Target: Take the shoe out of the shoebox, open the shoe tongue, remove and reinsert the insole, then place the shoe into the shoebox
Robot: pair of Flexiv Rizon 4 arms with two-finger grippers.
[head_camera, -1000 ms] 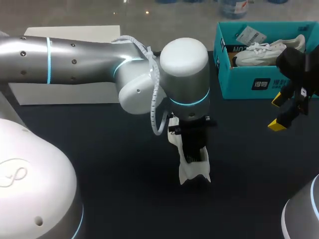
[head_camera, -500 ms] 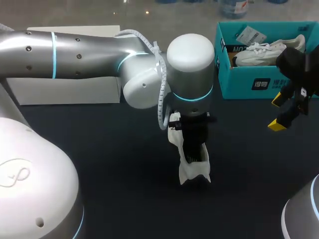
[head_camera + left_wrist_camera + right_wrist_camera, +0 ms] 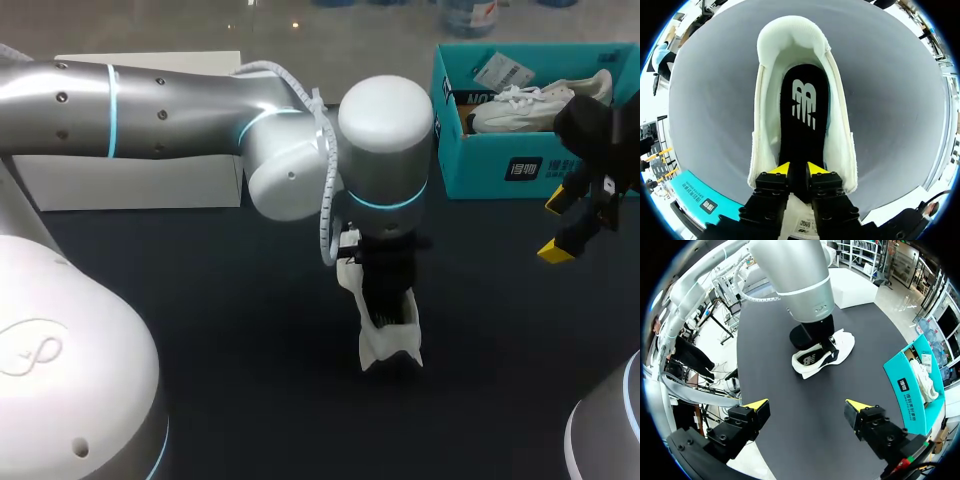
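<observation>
Our left gripper (image 3: pixel 797 170), above the white sneaker (image 3: pixel 840 145), apparently pinches its black insole (image 3: pixel 804 125); our right gripper (image 3: pixel 807 405) hangs spread wide, the sneaker well ahead.

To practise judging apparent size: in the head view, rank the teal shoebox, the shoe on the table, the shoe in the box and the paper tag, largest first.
1. teal shoebox
2. shoe on the table and shoe in the box: alike, both partly hidden
3. paper tag
</observation>
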